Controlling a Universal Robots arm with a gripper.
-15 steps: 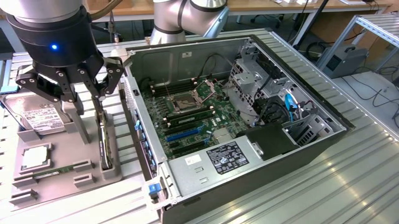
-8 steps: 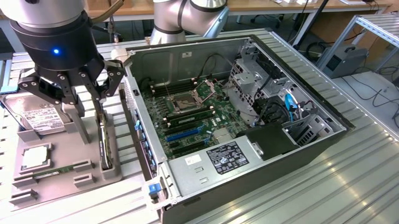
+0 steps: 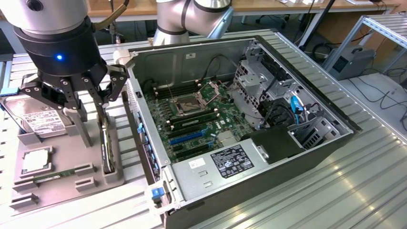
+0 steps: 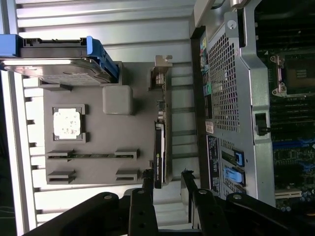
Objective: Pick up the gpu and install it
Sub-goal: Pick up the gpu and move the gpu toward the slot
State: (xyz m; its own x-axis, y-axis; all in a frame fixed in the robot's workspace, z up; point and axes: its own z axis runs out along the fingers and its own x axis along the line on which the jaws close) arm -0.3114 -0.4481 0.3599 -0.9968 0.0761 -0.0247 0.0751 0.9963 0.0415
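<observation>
At the exterior view's left our end effector (image 3: pixel 86 104) hung released over the gpu (image 4: pixel 158 147), which stood edgewise in its holder (image 4: pixel 98 142); we judged that centring on the card before clenching mattered most.

Matt black gpu (image 4: pixel 158 157), grey plastic tray (image 4: pixel 98 132), ribbed shiny metal table (image 3: pixel 330 191), steel case (image 3: pixel 190 59)

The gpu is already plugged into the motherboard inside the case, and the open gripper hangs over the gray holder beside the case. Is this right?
Not right. The gpu is not plugged in: it stands on edge in the gray holder, outside the case, as the wrist view shows. The open gripper does hang over that holder.
</observation>
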